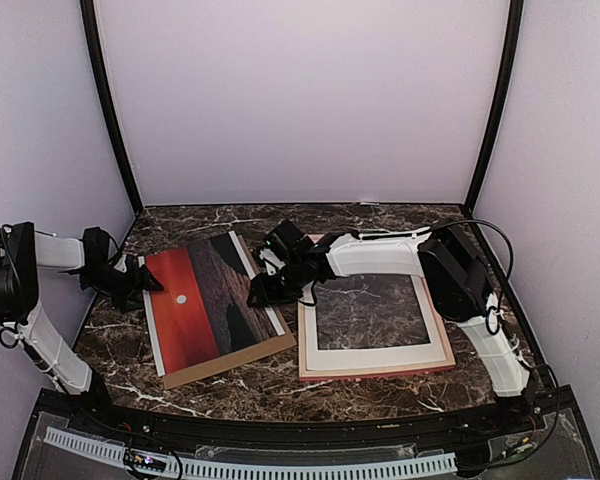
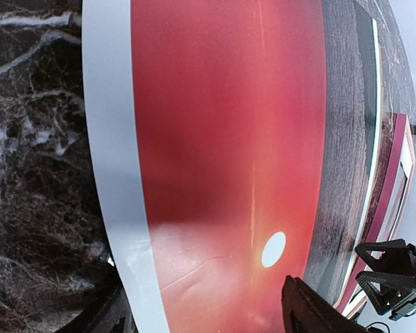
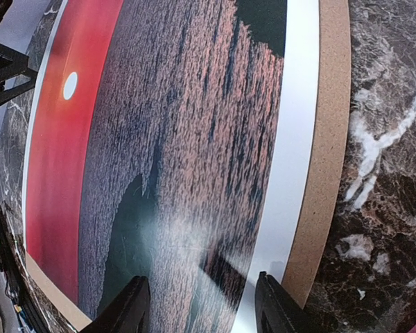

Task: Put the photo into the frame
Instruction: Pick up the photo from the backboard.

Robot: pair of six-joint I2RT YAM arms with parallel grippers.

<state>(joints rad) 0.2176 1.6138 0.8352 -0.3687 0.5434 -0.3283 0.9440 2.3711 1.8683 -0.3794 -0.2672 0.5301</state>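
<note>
The left arm point(image 1: 50, 250) is seen folded at the left edge of the top view. Its forearm is directed toward the centre, and the left fingers point(image 2: 308, 312) are positioned at the left border of the photo point(image 1: 205, 300). The right arm point(image 1: 380, 255) is stretched leftward across the upper part of the frame point(image 1: 380, 371), with the right fingers point(image 3: 128, 309) positioned over the photo's right margin. Both pairs of fingers are observed spread apart with nothing clamped between them. Whether any tip touches the print cannot be told.

The photo is located left of centre on the worktop point(image 1: 380, 225). It lies flat and skewed on a brown backing board point(image 1: 242, 357), beside the frame and not in it. A white mat point(image 1: 370, 355) is seen lying within the frame.

Only the top view shows both arms and the whole layout. A glossy sheen near the white sun is recorded in the left wrist view alone. The board's grainy fibre edge is recorded in the right wrist view alone.

The frame is thin, rectangular and pink on its outer face. The worktop is dark and marble-patterned with white veins.
</note>
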